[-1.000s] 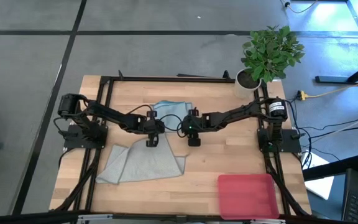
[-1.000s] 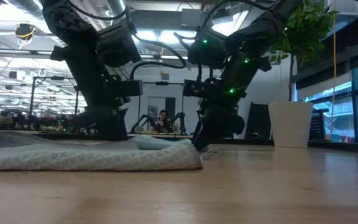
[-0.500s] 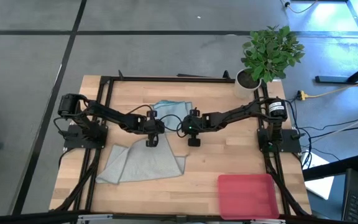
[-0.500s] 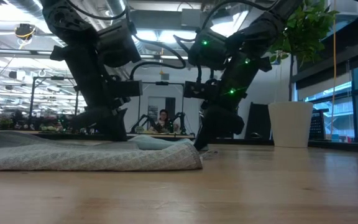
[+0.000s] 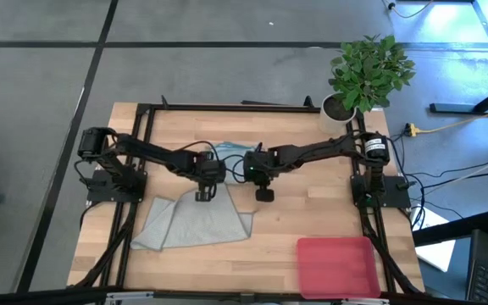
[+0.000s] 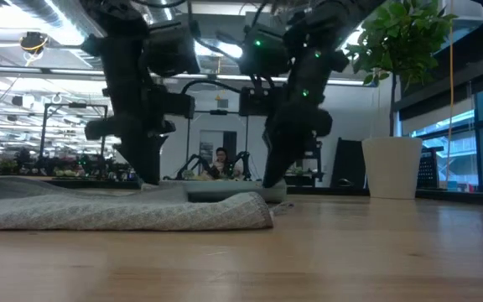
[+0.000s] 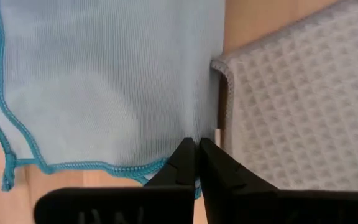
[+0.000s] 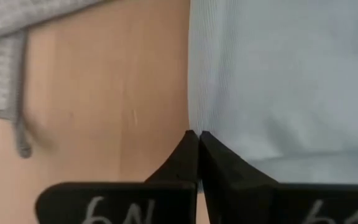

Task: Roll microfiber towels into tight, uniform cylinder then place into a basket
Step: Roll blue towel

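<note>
The light blue towel [image 5: 231,151] lies at mid-table, mostly on the wood. The larger grey towel [image 5: 195,222] lies mostly flat just nearer, and its edge [image 7: 229,68] reaches the blue one. My left gripper [image 5: 203,195] is shut at the blue towel's near left corner. My right gripper [image 5: 263,194] is shut at its near edge, farther right. Between them the blue towel's near edge [image 6: 216,191] hangs just above the table. The pink basket [image 5: 337,264] sits at the near right corner, with nothing in it. My left gripper [image 7: 196,142] pinches the blue towel's near left corner [image 7: 180,126] between its two fingers, beside the teal hem, coming steeply from above. That corner is lifted a little; the rest lies flat. My right gripper [image 8: 194,132] pinches the blue towel's near edge [image 8: 201,119] toward its right end, also steeply from above. The edge is raised slightly there, and the cloth beyond rests on the table.
A potted plant [image 5: 364,76] stands at the far right corner, its white pot [image 6: 391,168] showing in the low view. Black frame rails [image 5: 227,107] run along the far edge and both sides. Bare wood lies between the towels and the basket.
Both grippers have risen a little and tipped steeper. The blue towel's near edge has come up off the table with them, while its far part has stayed lying. The grey towel has not moved.
</note>
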Tool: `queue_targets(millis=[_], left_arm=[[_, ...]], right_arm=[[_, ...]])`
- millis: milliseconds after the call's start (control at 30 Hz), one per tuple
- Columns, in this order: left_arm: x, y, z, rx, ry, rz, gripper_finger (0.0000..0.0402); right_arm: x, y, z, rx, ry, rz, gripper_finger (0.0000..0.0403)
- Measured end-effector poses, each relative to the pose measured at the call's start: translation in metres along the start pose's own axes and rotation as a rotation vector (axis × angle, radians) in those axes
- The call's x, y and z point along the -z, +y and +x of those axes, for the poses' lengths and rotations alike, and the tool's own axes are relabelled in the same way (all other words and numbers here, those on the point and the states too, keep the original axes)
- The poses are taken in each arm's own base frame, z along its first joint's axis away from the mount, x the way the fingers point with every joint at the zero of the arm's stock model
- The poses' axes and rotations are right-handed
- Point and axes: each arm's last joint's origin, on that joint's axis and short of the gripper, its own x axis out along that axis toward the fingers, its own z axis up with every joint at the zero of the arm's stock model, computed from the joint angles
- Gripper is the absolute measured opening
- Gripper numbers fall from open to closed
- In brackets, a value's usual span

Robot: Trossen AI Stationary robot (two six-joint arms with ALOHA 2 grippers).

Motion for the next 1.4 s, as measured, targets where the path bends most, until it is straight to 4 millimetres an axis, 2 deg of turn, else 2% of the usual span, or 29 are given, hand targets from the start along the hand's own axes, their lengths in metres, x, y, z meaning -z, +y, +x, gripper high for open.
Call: queue_targets(millis=[400, 600, 1100, 1233, 1400], left_arm=[[-0.016, 0.005, -0.018, -0.018, 0.0, -0.001, 0.0], [-0.018, 0.012, -0.019, -0.064, -0.007, -0.026, 0.0], [-0.014, 0.055, -0.014, -0.082, -0.017, -0.222, 0.0], [-0.015, 0.057, -0.014, -0.086, -0.026, -0.233, 0.0], [-0.015, 0.051, -0.014, -0.023, -0.028, -0.217, 0.0]], right_arm=[[-0.017, -0.012, -0.02, 0.015, -0.007, 0.13, 0.0006], [-0.014, -0.023, -0.022, 0.036, 0.005, 0.189, 0.0006], [-0.004, -0.056, -0.021, 0.148, -0.001, 0.343, 0.0005], [-0.004, -0.061, -0.021, 0.201, -0.005, 0.361, 0.0005], [-0.003, -0.058, -0.021, 0.153, 0.003, 0.344, 0.0005]])
